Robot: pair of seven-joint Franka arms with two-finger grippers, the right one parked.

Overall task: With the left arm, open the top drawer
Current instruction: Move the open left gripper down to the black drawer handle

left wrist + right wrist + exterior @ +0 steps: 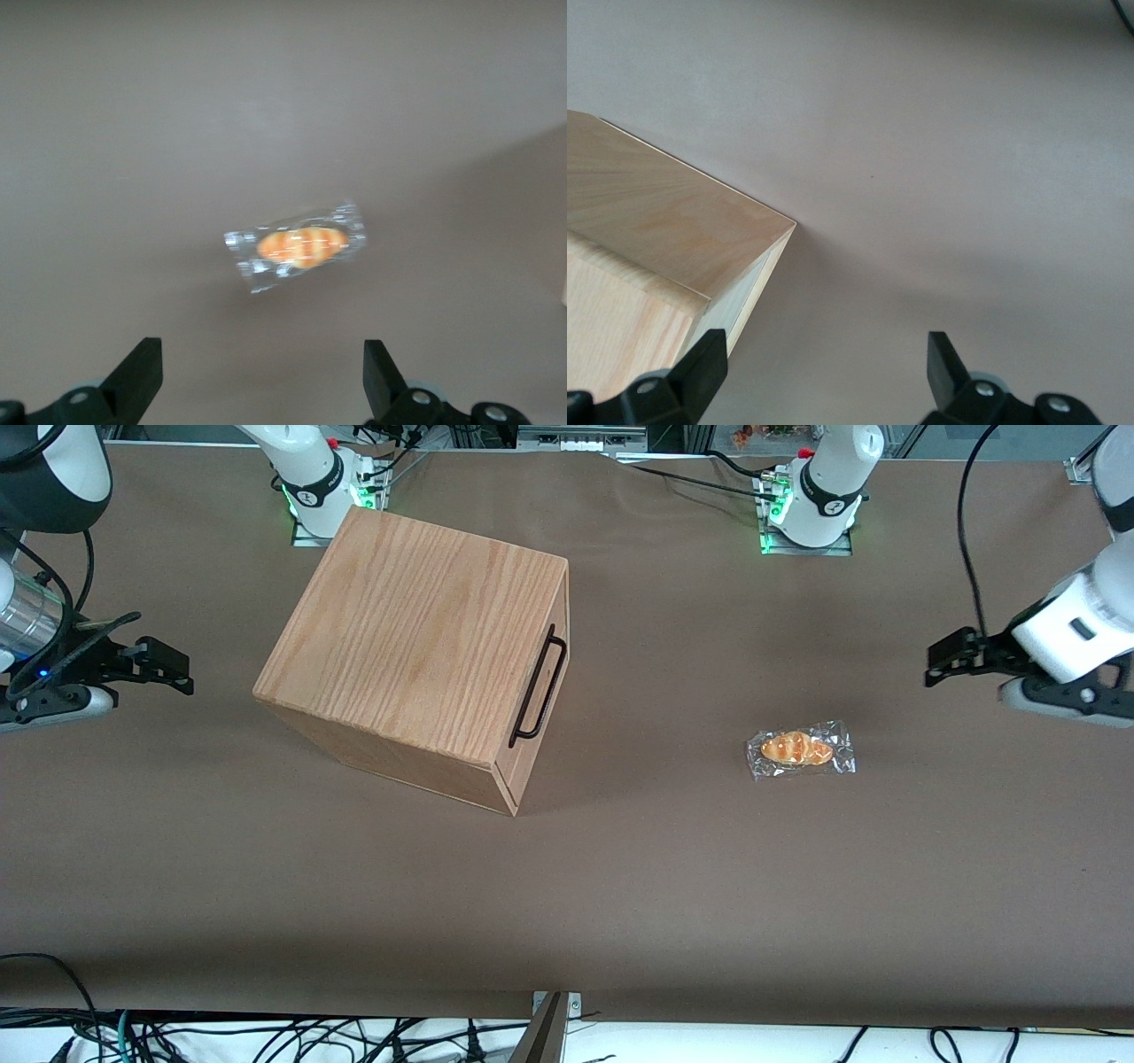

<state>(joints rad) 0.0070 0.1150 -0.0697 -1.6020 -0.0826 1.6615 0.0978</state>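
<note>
Hand [941, 662] above table [673, 868] (working arm's end), cabinet [416, 646] well apart

Left arm [1076, 624] reaching in from the working arm's end, raised above the surface, pincer [946, 661] empty — fingers [137, 372] spread wide

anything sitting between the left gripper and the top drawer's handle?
Front view: only a wrapped bread roll lies roughly between the open left gripper, near the table's edge, and the top drawer's handle.

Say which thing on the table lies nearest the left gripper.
The wrapped bread, in clear plastic on the bare table. The cabinet stands much farther from the open gripper, toward the parked arm's end.
</note>
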